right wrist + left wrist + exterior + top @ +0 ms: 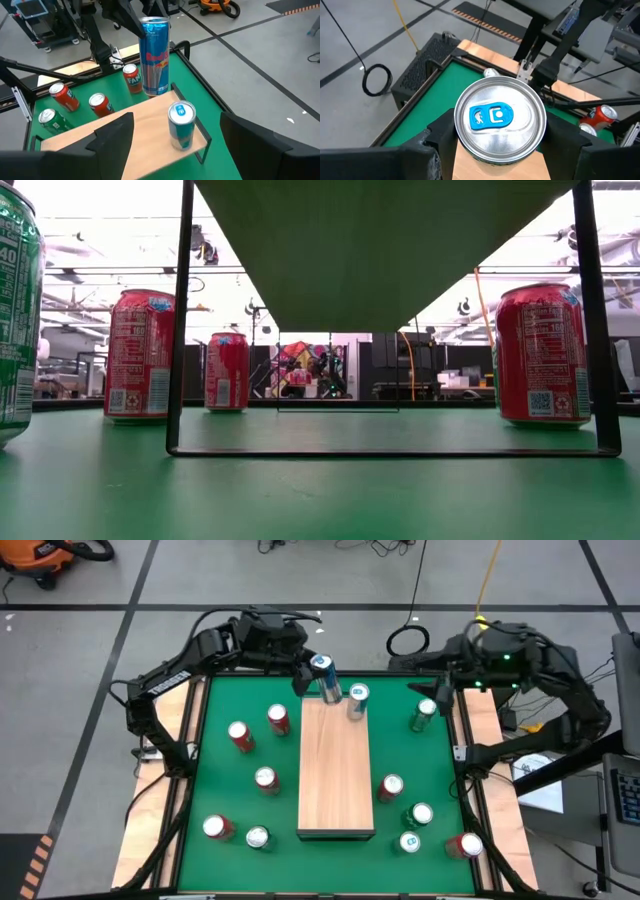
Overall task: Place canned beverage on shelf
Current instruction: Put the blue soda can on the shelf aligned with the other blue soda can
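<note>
A tall blue can [154, 55] hangs upright over the far end of the pale wooden shelf [336, 770], with my left gripper [312, 673] shut on it. In the left wrist view I look down on its silver lid with a blue tab [495, 117]. A shorter blue can [181, 125] stands on its base on the shelf's far right corner. My right gripper [437, 692] is open at the table's far right, away from both cans. Its fingers [117, 130] frame the shorter can from a distance. My left gripper pinches the tall blue can's upper wall [462, 145] between its two fingers, one on each side. The fingers come slanting down from the table's far left side. The can hangs upright below them, its base [157, 90] lifted clear above the shelf's far edge.
Red cans [240, 736] [265, 780] and a green one [258, 838] stand on the green table left of the shelf. Red [390, 787] and green cans [420, 815] [423, 715] stand to its right. The shelf rests on thin black wire legs [180, 330].
</note>
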